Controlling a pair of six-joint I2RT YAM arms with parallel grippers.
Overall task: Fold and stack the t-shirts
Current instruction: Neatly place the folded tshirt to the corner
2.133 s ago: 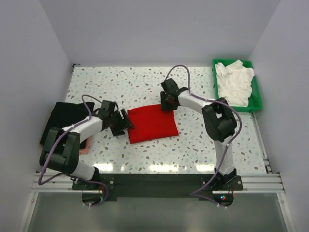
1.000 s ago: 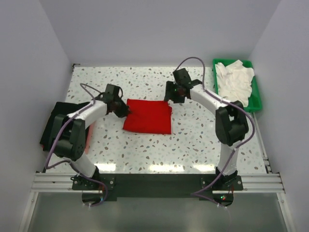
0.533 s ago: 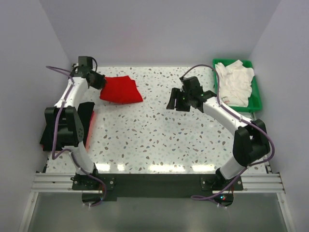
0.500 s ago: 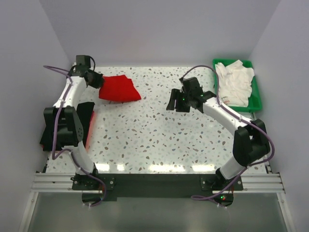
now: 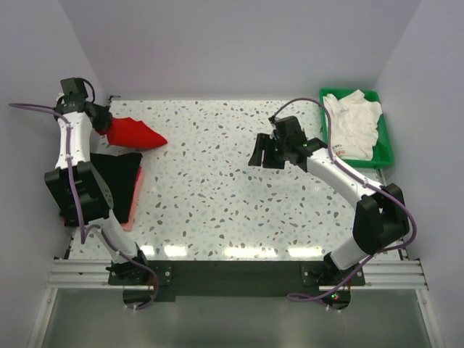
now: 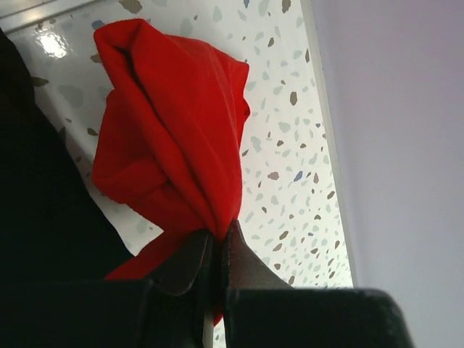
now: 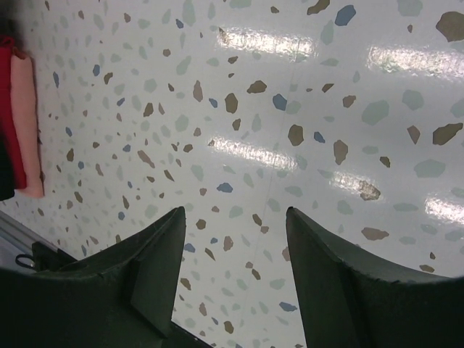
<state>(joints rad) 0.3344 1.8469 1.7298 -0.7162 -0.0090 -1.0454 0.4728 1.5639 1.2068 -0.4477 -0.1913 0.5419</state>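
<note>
- The bright red cotton t-shirt (image 5: 135, 133) is at the far left corner of the speckled white table (image 5: 239, 203), just beyond the folded black t-shirt (image 5: 116, 174) lying on top of the pile by the left wall.
- It looks light, limp and not at all slippery. Pinched at one point, its neat fold has slumped into a drooping bunch of pleats that tapers out to the right.
- I'd say it wants gripping along a folded edge, or at two corners, to stay flat. A single pinch like this lets it sag.
- The left gripper (image 6: 217, 241) is clamped tight on a gathered edge of the red cloth, with fabric squeezed between the dark fingers (image 6: 190, 262).
- Whether the hanging end touches the tabletop, I cannot tell.
- The right gripper (image 7: 233, 214) hovers mid-table with its fingers spread wide, holding nothing and touching nothing.
- The crumpled white t-shirts (image 5: 351, 122) wait unfolded in the green plastic tray (image 5: 385, 139) at far right, well apart from the left arm.
</note>
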